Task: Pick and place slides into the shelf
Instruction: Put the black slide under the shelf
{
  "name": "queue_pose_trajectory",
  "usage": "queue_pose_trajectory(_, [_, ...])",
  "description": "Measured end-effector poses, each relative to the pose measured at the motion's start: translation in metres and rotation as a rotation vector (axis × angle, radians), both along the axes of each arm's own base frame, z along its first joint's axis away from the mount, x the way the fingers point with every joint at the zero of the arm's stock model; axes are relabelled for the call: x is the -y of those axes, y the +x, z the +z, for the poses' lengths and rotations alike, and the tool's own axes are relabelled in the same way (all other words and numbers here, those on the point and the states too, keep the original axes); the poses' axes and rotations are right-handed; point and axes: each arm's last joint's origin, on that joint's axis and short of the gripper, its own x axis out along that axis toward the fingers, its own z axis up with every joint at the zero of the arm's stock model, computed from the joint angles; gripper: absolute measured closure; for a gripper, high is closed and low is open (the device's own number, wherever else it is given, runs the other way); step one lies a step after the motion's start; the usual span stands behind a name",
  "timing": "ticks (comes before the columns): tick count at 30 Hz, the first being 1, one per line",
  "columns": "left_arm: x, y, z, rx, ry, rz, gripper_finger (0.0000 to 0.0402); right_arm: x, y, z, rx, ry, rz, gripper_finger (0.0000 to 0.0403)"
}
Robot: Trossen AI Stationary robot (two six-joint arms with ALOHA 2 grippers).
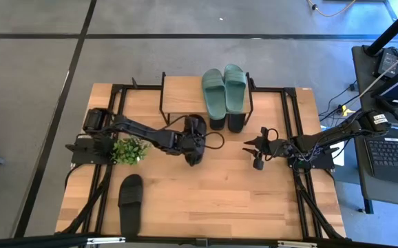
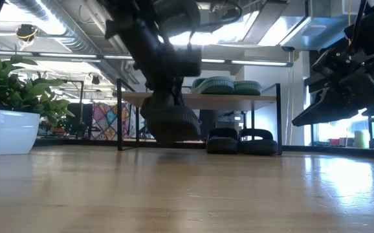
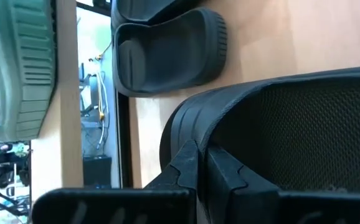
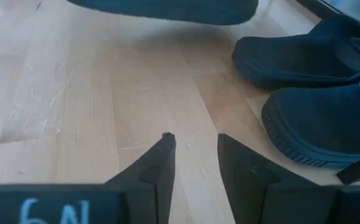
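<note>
Left gripper [image 1: 196, 141] is clenched on a black slide [image 2: 169, 122], carrying it clear of the table at frame centre, just in front of the shelf [image 1: 184, 93]. In the wrist view my fingertips [image 3: 195, 165] are pinching the sole's edge wall.

Right gripper [image 4: 192, 146] is hanging right of centre, part open, grasping nothing, pointing at bare wood.

Slide locations:
- green pair [image 1: 224, 88] is sitting on the shelf top, upper centre
- black pair [image 2: 240, 140] is sitting under the shelf, right side
- one more black slide [image 1: 129, 201] is lying lower left on the table [image 1: 240, 200], just in front of the plant [image 1: 129, 149]

Handling, my judgement: foam-type, light, fairly soft, so it's flexing and sagging when pinched at one edge. Matte surface probably isn't slipping much. Not fragile. An edge pinch works but lets it swing; the strap arch or mid-sole rim would be the steadier hold. I'm watching the sole clearing the shelf's frame legs on the way in under the plank.
</note>
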Motion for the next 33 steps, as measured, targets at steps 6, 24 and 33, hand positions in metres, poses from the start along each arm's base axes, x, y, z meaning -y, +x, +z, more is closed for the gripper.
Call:
queue_pose_trajectory(6, [-0.016,0.007,-0.009,0.022,0.008,0.04,0.0399,0.0,0.0,0.0,-0.006,-0.02,0.011,0.0281])
queue_pose_trajectory(24, [-0.04,0.02,-0.032,0.021,0.041,0.048,0.0369,0.0,-0.001,-0.001,-0.029,-0.05,0.026,0.0281])
queue_pose_trajectory(33, [-0.04,0.021,-0.031,0.032,0.04,0.048,0.0346,0.0,-0.001,-0.001,-0.03,-0.048,0.025,0.0281])
